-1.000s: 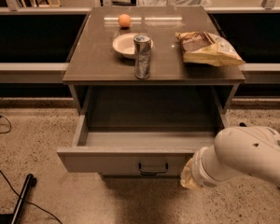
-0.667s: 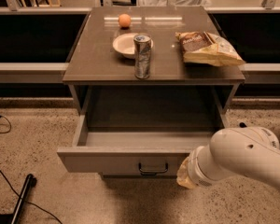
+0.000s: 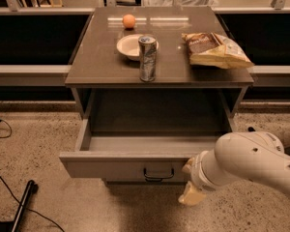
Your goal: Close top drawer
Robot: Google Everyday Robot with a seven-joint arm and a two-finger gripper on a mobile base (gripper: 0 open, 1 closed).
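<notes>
The top drawer (image 3: 121,166) of the grey-brown cabinet is pulled far out and is empty inside. Its flat front faces me with a small dark handle (image 3: 158,174) at centre. My gripper (image 3: 189,182) is at the end of the white arm, low at the right, right against the drawer front just right of the handle. Part of the gripper is hidden by the arm's wrist. The lower drawers are hidden under the open one.
On the cabinet top (image 3: 92,62) stand a silver can (image 3: 147,58), a white bowl (image 3: 131,46), an orange ball (image 3: 129,21) and a chip bag (image 3: 213,49). A dark pole (image 3: 23,204) and cables (image 3: 2,180) lie on the speckled floor at left.
The arm and gripper have shifted slightly left toward the drawer handle. The drawer stays pulled out about as far as before.
</notes>
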